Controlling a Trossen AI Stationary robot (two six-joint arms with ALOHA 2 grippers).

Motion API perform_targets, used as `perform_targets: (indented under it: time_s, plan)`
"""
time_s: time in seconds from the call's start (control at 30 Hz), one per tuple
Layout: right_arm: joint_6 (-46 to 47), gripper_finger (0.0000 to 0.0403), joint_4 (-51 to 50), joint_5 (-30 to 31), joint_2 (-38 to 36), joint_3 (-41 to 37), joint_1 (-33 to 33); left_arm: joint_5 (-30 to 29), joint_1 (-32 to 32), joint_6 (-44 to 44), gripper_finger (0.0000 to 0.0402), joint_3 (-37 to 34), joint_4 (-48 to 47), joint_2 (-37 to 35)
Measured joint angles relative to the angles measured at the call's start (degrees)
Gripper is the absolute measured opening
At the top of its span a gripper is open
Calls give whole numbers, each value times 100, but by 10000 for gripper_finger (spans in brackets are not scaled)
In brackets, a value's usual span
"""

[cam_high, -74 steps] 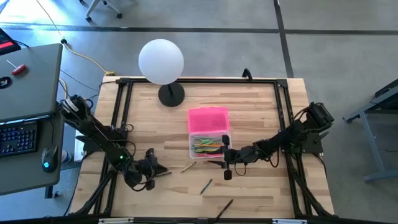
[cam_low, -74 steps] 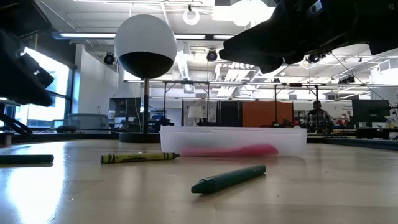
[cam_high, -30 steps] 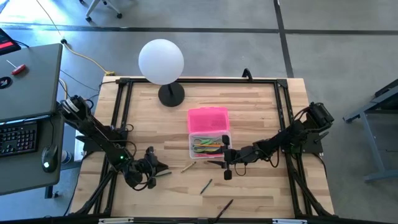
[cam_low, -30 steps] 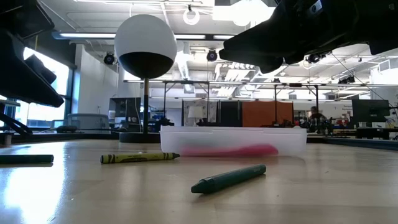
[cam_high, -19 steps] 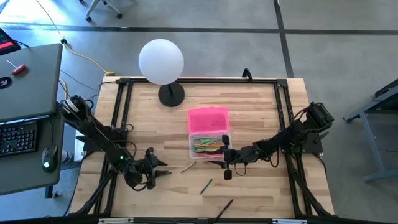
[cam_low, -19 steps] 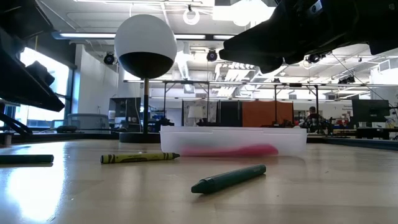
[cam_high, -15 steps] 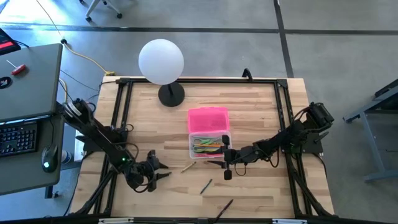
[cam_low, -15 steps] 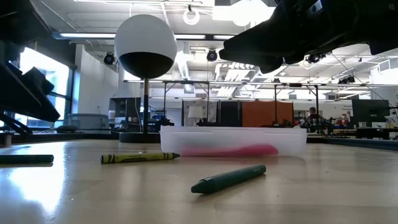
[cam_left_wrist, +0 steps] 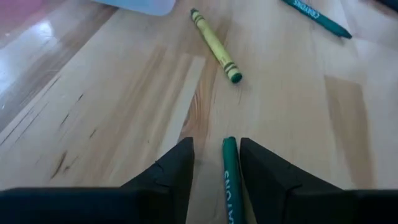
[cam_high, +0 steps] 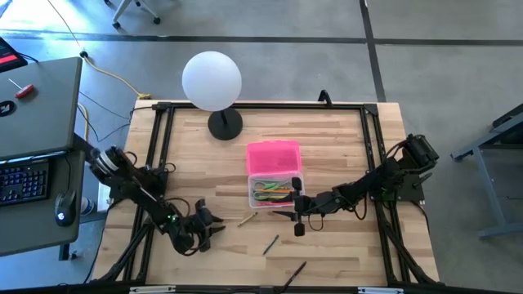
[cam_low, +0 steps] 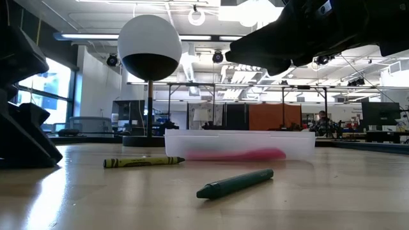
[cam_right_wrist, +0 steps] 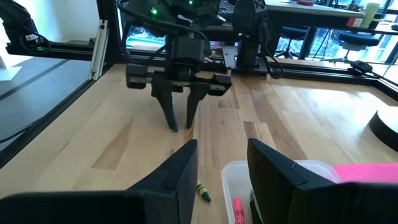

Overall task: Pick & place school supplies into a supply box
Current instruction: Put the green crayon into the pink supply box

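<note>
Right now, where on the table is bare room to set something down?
Free: the wood left of the box, toward the lamp; also right of the box. Crowded: the front strip, with crayons between the left hand and right hand.

Pale butcher-block desk [cam_high: 343, 147] inside a black frame, carrying a white globe lamp [cam_high: 212, 82] at the back, a clear supply box [cam_high: 274, 191] with pink lid [cam_high: 274, 157] mid-desk, and loose crayons: yellow [cam_high: 245, 219], green [cam_high: 270, 243], dark one [cam_high: 294, 274] at the front edge.
</note>
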Motion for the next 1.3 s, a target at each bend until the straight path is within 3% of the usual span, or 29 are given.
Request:
perform_targets:
  time_s: [0.43,0.67,0.97,1.17,1.3]
  plan:
    - [0,119,3,2,0,0,0,-1149,-209,-808,131,40,546,1327]
    - [2,119,-3,2,0,0,-2,-1324,-607,-874,104,31,533,1437]
    - [-581,119,-8,0,0,-2,0,-1457,-444,-983,41,31,398,1437]
    - [-647,119,-21,0,0,-2,-2,-1851,-306,197,38,39,1558,1332]
    - [-972,119,34,-13,0,-2,-41,-1330,158,1290,41,308,1964,851]
